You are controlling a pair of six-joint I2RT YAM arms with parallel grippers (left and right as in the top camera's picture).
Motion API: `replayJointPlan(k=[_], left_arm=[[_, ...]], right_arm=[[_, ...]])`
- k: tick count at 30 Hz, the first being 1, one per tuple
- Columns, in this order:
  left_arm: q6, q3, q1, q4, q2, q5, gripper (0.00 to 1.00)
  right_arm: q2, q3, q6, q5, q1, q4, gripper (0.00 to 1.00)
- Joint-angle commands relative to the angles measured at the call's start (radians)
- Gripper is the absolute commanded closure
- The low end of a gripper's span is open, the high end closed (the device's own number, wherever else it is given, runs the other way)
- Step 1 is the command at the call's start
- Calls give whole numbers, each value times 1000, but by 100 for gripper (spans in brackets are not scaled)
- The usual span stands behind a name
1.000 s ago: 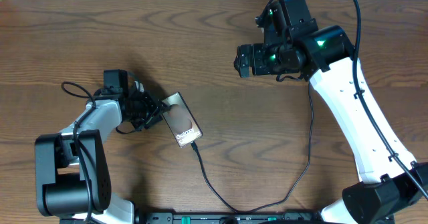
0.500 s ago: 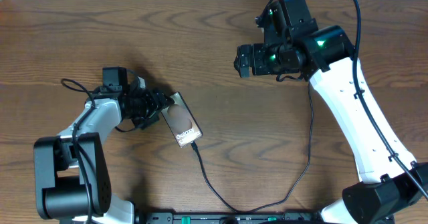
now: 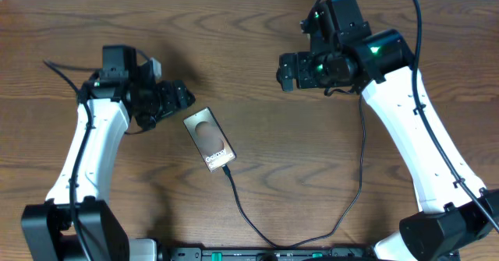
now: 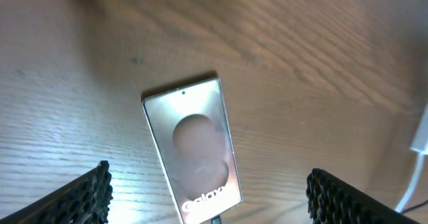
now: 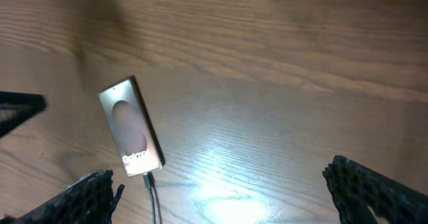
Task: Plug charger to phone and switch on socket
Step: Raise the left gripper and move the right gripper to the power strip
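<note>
Plainly, from overhead, the phone (image 3: pixel 209 140) lies flat on the table (image 3: pixel 257 27), left of middle, with the charger (image 3: pixel 249 218) meeting its near end. The tip looks seated, though I cannot confirm it. The left gripper (image 3: pixel 185 99) hangs released and empty just beside the phone's far left corner. The right gripper (image 3: pixel 282 71), likewise spread and empty, sits well apart to the far right. The main hazard, as I judge it, is the cable. It runs toward the near edge, then loops up close to the right arm (image 3: pixel 405 136), so a sweep of that arm could snag it and pull the tip out or drag the phone. Bare wood is plentiful in the middle, and the table's far edge lies close behind the right gripper.

In the left wrist view the jaws stand at the two lower corners, with the phone between and below them, untouched. A low move here would nudge it. A white sliver (image 4: pixel 421 137) at the right edge may belong to the socket; I cannot tell.

In the right wrist view the jaws are spread over bare wood, the phone to the left. The socket shows clearly in no view, so reaching its switch means moving toward unseen ground.
</note>
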Motion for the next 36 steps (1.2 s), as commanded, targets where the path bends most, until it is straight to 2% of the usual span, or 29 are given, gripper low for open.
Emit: replayJointPlan(k=[1, 4, 12, 17, 23, 25, 32, 36], left_arm=[[80, 104, -53, -64, -21, -188, 10], [86, 147, -87, -87, -24, -250, 10], [105, 202, -165, -87, -26, -274, 10], [145, 235, -234, -89, -26, -393, 10], [149, 257, -304, -60, -27, -439, 9], [149, 257, -310, -50, -27, -439, 9], [149, 257, -310, -50, -27, -439, 9], [149, 257, -310, -50, -27, -439, 9]], right_arm=[[-16, 6, 10, 16, -49, -23, 1], [-16, 6, 3, 4, -106, -45, 1], [-16, 6, -127, -175, -345, -81, 1], [-16, 6, -226, -245, -517, -107, 1], [-14, 6, -378, -272, -694, -185, 1], [-14, 6, -383, -267, -738, -215, 1], [-14, 5, -364, -269, -807, -277, 1], [-7, 5, -368, -269, -807, -225, 1]])
